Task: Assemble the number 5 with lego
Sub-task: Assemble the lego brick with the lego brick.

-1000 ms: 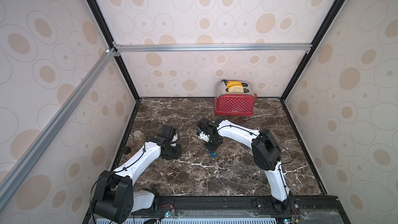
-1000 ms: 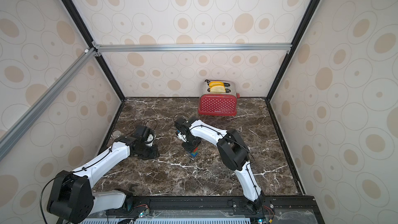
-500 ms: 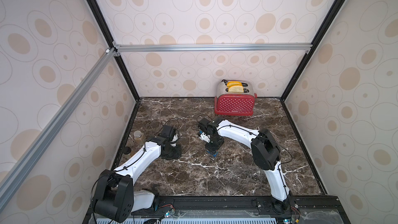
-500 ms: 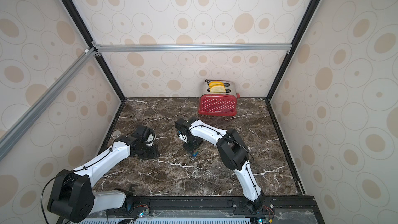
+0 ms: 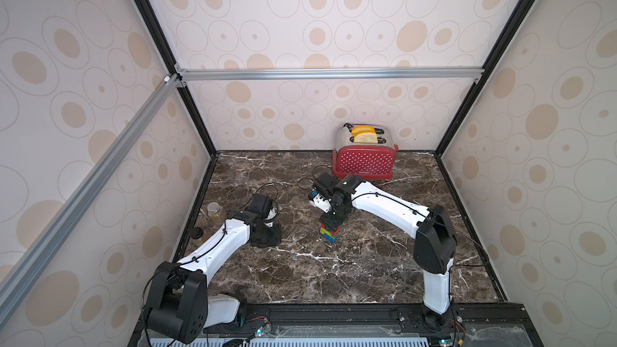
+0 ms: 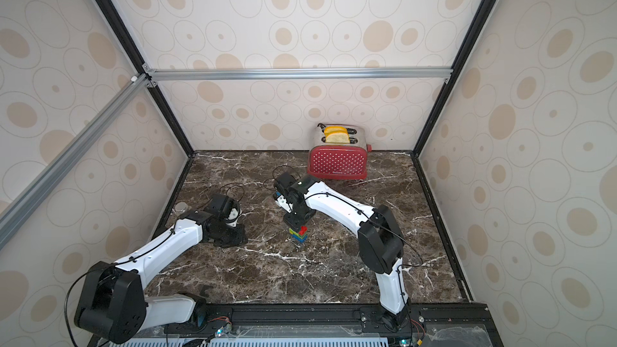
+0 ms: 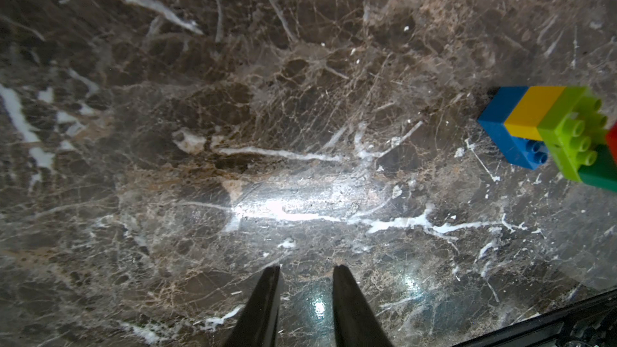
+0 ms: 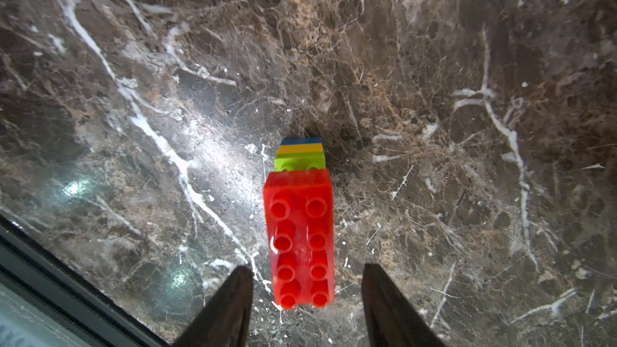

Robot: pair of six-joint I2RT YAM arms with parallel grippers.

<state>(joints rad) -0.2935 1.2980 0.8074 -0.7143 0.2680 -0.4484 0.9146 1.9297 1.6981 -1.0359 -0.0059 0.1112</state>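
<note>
The left end effector (image 7: 305, 267) hangs over bare surface (image 7: 167, 61), its fingers narrowly parted and gripping nothing. The number 5 (image 7: 551, 128) stands well off to its side. The right end effector (image 8: 305, 266) is open, directly above that stack, its jaws astride the top red brick (image 8: 300, 238) with a gap on each side.

The lego is probably light, stiff and smooth-sided. So tall and narrow a stack should tip easily, so pinch its flat long faces low down.

The left wrist view shows the stepped profile, including the dark green brick (image 7: 597, 171). The right wrist view hides that brick beneath the red studs. The top views also show the number 5 (image 5: 330, 233) standing upright.
</note>
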